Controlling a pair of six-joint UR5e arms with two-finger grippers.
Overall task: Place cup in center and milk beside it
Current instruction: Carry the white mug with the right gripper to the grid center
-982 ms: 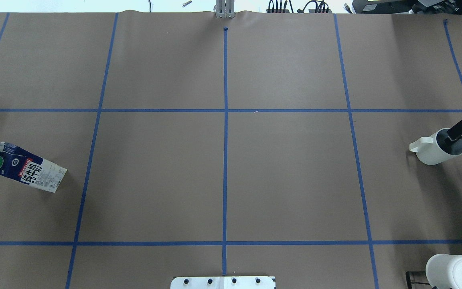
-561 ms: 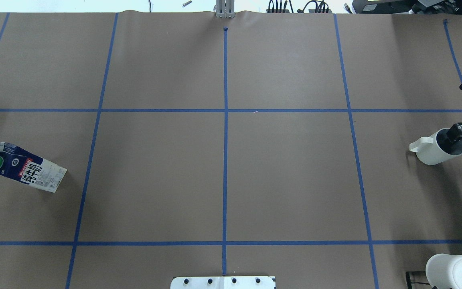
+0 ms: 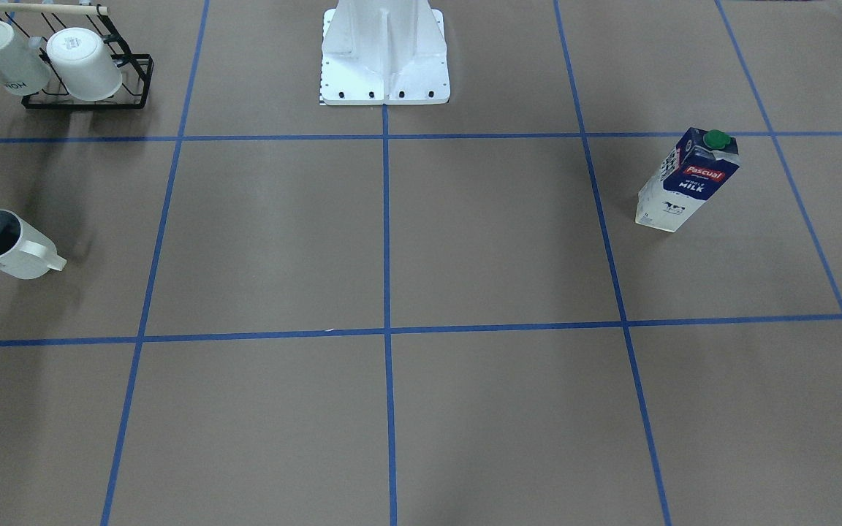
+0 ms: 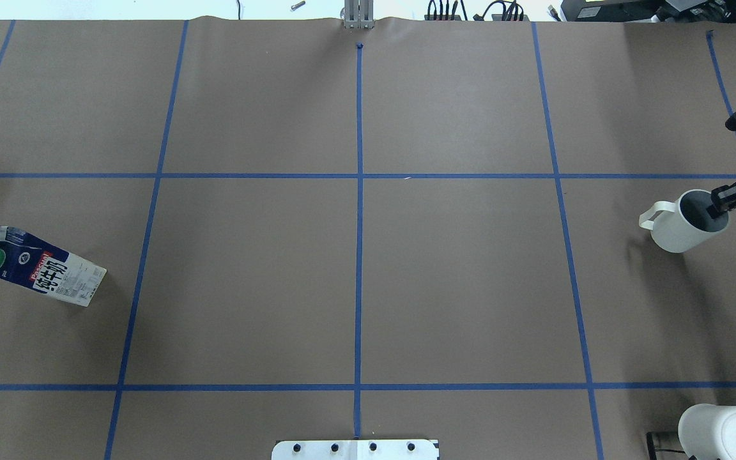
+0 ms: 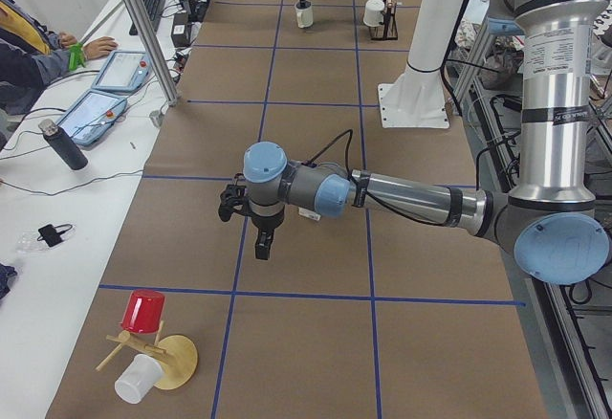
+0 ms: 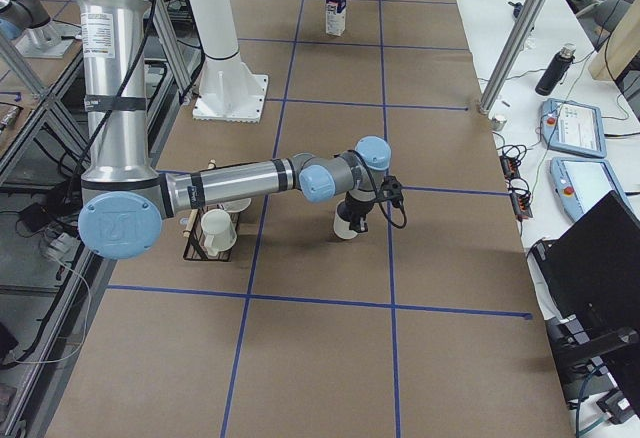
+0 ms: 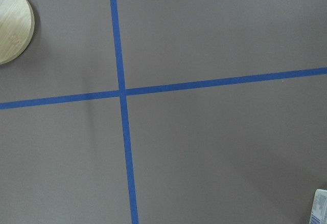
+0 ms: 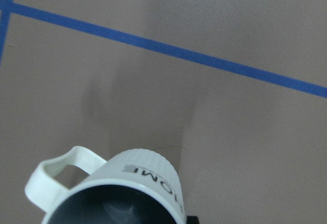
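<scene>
Gripping the cup (image 4: pixel 681 227) by its rim, one finger inside, the right tool (image 4: pixel 722 199) is sitting far right of the center (image 4: pixel 359 176), so the carry is heading leftward across the tabletop (image 4: pixel 457 287).

White cup (image 4: pixel 680 229) with dark grey inside; navy-and-white milk carton (image 3: pixel 685 183), green-capped; brown table (image 4: pixel 457 281), blue-taped.

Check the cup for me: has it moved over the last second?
Yes. In the overhead view the cup, held at its rim by the right gripper, has shifted left toward the vertical blue tape line and slightly farther from the robot.
</scene>
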